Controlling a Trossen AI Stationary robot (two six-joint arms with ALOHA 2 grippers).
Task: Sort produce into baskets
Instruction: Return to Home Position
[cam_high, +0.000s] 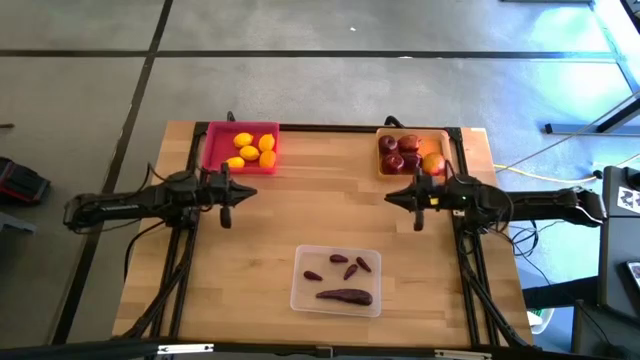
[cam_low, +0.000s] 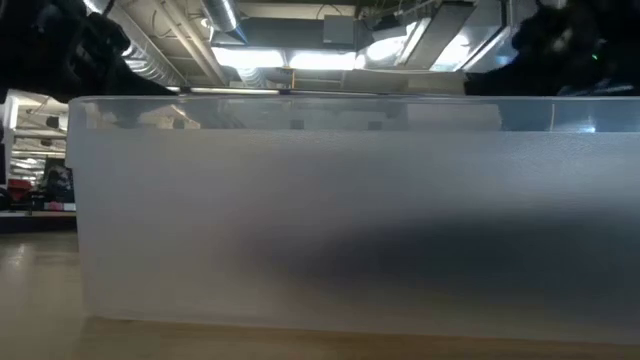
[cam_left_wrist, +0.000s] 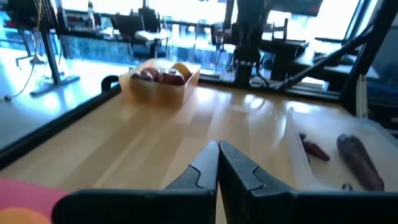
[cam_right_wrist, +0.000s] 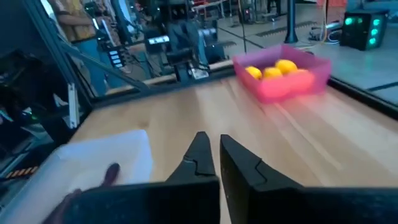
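The pink basket (cam_high: 240, 148) at the far left holds several yellow-orange fruits (cam_high: 254, 148). The orange basket (cam_high: 412, 152) at the far right holds dark red round fruits (cam_high: 398, 152). The clear basket (cam_high: 337, 280) near the front edge holds small purple pods (cam_high: 350, 265) and one long pod (cam_high: 346, 296). My left gripper (cam_high: 248, 191) hovers shut just in front of the pink basket, pointing toward the table's middle. My right gripper (cam_high: 390, 197) hovers shut in front of the orange basket, facing the left one. Both are shut on nothing, as the wrist views show, left gripper (cam_left_wrist: 217, 146) and right gripper (cam_right_wrist: 210, 138).
Bare wooden tabletop (cam_high: 320, 200) lies between the two grippers and the baskets. The clear basket's wall (cam_low: 340, 220) fills the low view. Black frame rails (cam_high: 185, 270) run along the table's left and right sides.
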